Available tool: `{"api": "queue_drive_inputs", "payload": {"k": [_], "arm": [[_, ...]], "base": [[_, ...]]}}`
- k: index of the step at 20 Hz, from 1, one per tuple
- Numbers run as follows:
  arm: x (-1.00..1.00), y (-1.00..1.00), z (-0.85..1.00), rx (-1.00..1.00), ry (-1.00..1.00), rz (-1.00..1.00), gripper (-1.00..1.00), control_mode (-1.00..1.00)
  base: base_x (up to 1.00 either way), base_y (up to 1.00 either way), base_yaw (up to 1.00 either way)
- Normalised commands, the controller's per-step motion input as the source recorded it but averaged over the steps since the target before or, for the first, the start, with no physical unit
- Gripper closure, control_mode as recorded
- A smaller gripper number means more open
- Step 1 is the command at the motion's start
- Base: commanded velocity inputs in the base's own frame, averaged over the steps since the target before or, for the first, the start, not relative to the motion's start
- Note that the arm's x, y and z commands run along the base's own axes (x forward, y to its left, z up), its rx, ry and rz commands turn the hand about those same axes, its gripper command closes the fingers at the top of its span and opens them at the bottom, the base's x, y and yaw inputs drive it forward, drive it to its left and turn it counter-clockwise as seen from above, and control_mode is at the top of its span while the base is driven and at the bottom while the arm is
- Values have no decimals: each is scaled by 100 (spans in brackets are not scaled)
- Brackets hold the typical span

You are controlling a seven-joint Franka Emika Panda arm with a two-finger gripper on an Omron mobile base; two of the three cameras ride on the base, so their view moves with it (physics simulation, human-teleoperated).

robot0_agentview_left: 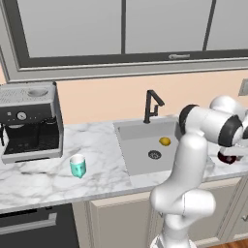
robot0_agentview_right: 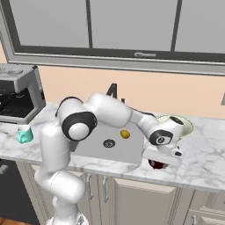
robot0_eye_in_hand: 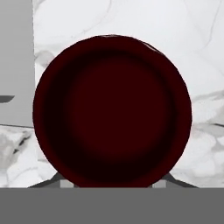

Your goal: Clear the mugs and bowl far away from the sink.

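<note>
The white marble surface (robot0_agentview_left: 43,179) ran from left to right under the window, with the grey sink (robot0_agentview_left: 145,147) recessed into its middle. At the far left a coffee machine (robot0_agentview_left: 30,121) stood on it. A teal mug (robot0_agentview_left: 77,165) stood upright nearer the front edge, between that machine and the sink. Right of the sink, the dark maroon mug (robot0_agentview_right: 157,165) sat near the front edge, and the pale bowl (robot0_agentview_right: 186,124) rested farther back.

glossy white arm (robot0_agentview_left: 186,164) — dark joints
</note>
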Motion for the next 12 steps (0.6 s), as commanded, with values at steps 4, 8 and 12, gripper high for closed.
{"api": "queue_drive_inputs", "payload": {"k": [4, 8, 12], "arm": [[-6, 90, -23, 0, 0, 0, 100, -100], [0, 56, -27, 0, 0, 0, 100, -100], [0, 70, -39, 0, 0, 0, 100, -100]], "base": [[0, 0, 0], [0, 0, 0], [0, 0, 0]]}}
